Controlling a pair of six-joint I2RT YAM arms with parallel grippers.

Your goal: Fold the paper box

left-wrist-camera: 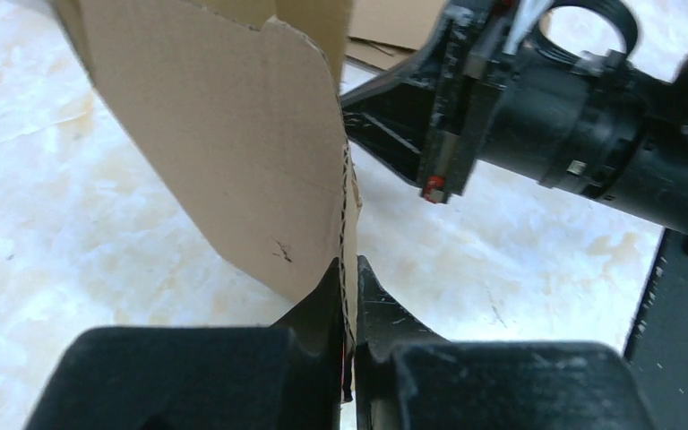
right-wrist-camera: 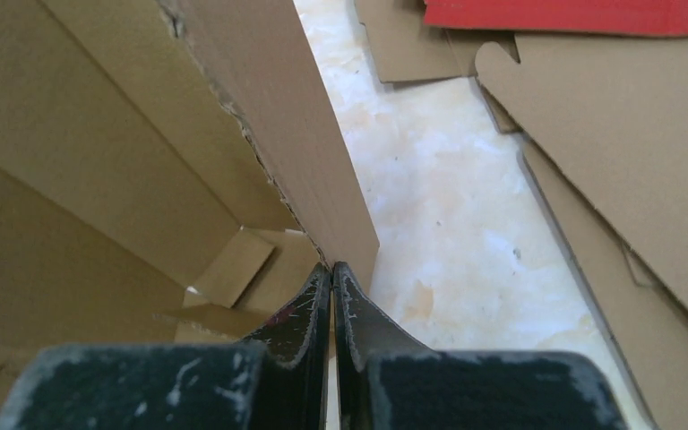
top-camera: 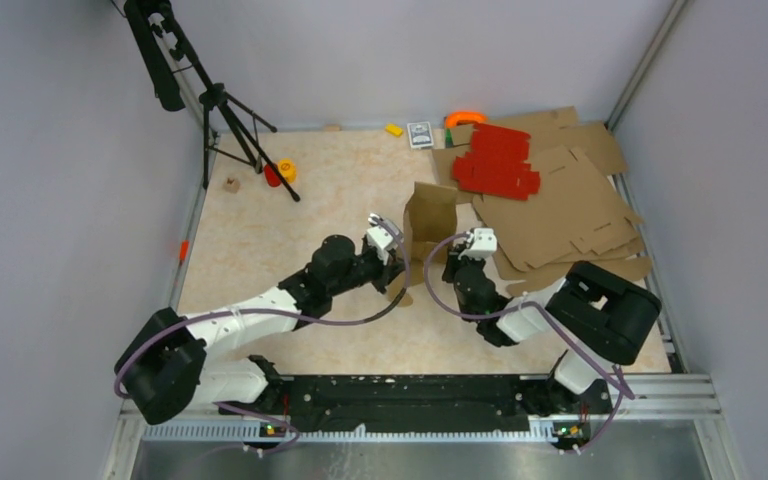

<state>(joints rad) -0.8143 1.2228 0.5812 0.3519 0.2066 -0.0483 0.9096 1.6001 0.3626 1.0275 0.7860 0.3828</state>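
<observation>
Between my two arms on the table (top-camera: 260, 240), the paper box (top-camera: 432, 218) stands half made, my left gripper (left-wrist-camera: 348, 273) and right gripper (right-wrist-camera: 331, 270) each pinching one wall, so next I think I must push the walls up square.

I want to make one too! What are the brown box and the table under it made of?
The paper box looks like brown corrugated cardboard, matte and unprinted; its cut edge is rough and fibrous. The table looks smooth with beige marbled veins, perhaps stone or a printed laminate; I cannot tell which.
</observation>
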